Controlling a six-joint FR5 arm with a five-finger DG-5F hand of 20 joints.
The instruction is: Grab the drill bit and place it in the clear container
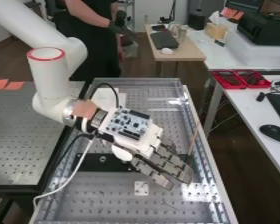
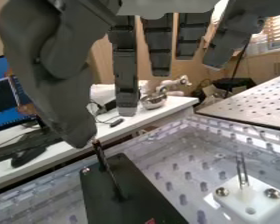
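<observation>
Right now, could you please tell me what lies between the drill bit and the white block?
In the wrist view, part of the black plate lies beside the bit, then bare perforated board up to the block.

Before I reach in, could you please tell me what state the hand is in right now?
The hand is open: its fingers are straight, none curled round the drill bit standing on the black plate.
</observation>
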